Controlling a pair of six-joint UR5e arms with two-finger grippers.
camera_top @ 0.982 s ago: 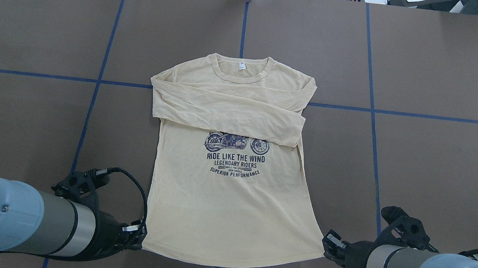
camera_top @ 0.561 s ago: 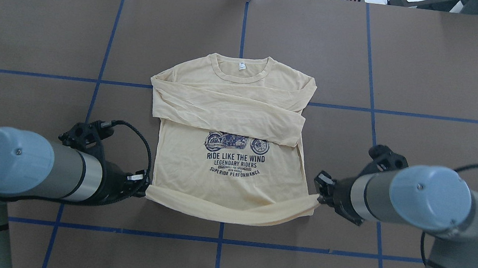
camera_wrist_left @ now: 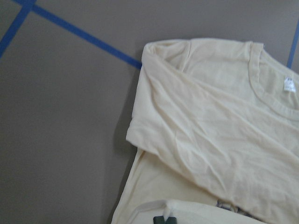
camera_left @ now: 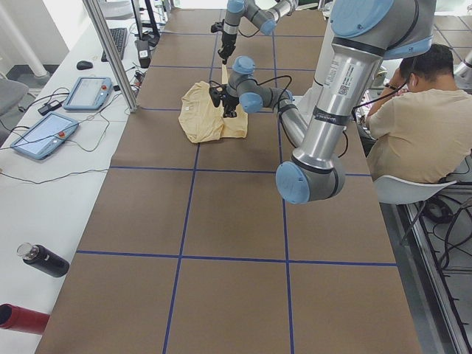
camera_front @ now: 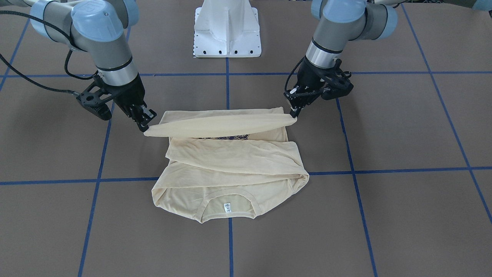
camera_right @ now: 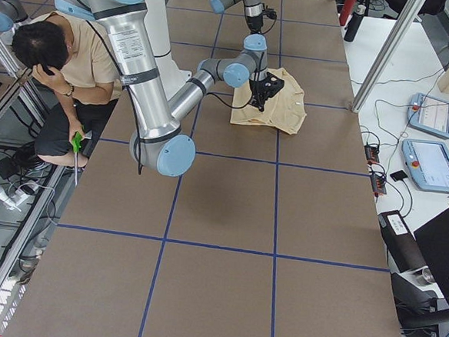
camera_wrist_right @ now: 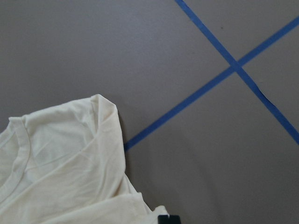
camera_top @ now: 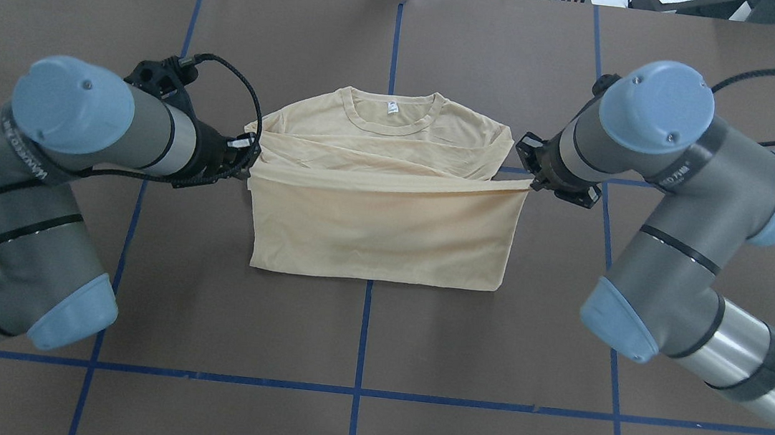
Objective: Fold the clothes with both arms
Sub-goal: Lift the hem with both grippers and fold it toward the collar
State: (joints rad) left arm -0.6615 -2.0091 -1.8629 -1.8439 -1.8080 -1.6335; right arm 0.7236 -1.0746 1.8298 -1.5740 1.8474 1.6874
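**Hardly a word to be read**

Pale lettering runs along a black band [camera_top: 24, 145] on the silver-grey left arm [camera_top: 144, 131] and another black band [camera_top: 681, 166] on the right arm [camera_top: 682, 227], too small to make out. The small white neck label [camera_top: 392, 108] of the pale cream-yellow long-sleeved T-shirt [camera_top: 379, 224] carries unreadable specks. Only a sliver of its navy print [camera_front: 226, 136] shows, with no word legible.

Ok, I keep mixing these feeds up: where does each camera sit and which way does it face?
Front-facing: across the table, facing the white base; left arm on its right.
Overhead: behind the robot, looking down; left gripper and right gripper pinch the T-shirt.
Exterior left: table's end, left arm nearest.
Exterior right: opposite end, right arm nearest.
Left wrist: down onto a T-shirt shoulder; a fingertip at the bottom edge.
Right wrist: likewise, the other shoulder.
Shared: front-facing and overhead both show the neck label.
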